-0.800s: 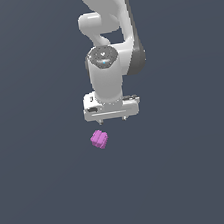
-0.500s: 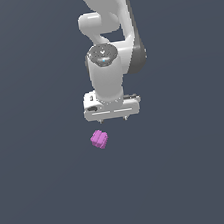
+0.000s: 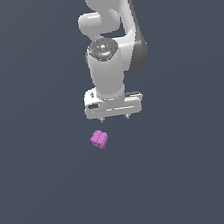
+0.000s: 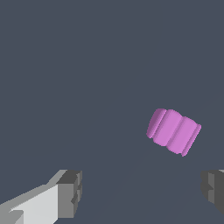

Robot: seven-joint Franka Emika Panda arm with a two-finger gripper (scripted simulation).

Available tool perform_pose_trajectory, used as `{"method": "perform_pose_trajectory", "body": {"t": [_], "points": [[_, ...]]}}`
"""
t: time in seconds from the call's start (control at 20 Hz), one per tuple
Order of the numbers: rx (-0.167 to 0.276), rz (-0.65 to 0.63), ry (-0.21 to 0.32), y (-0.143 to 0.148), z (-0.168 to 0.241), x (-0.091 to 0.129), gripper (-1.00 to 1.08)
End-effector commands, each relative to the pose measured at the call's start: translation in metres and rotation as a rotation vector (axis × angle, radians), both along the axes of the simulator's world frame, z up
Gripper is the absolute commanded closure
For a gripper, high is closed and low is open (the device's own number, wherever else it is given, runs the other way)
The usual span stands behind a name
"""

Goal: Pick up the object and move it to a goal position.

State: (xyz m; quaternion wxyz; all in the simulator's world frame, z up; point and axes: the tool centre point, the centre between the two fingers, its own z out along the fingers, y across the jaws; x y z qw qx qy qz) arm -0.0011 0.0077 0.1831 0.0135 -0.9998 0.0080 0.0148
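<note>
From the exterior view the gripper (image 3: pixel 115 117) hangs just above the pink ridged block (image 3: pixel 99 139), which lies toward that view's left, while the wrist view shows fingers (image 4: pixel 70 192) spread wide and empty, so I'd centre over the block before descending.

The arm (image 3: pixel 109 69) looks like smooth white plastic with a soft sheen, lighter highlights curving over its rounded housings. The fingers (image 4: pixel 70 194) show matt dark grey pads with ridged faces on flat white bodies. The object (image 4: pixel 173 131) is a uniform magenta-pink, smooth and ribbed, with a faint gloss. The ground (image 3: pixel 50 193) is an even, matt slate-grey without texture.
</note>
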Motion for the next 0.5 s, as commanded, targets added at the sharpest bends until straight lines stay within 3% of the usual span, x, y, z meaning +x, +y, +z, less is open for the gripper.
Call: {"method": "perform_pose_trajectory", "body": {"t": [0.0,0.45], "points": [[0.000,-0.017,0.000,-0.003,-0.004,0.000,-0.92],[-0.007,-0.190,-0.006,-0.032,-0.037,0.006,-0.92]]}}
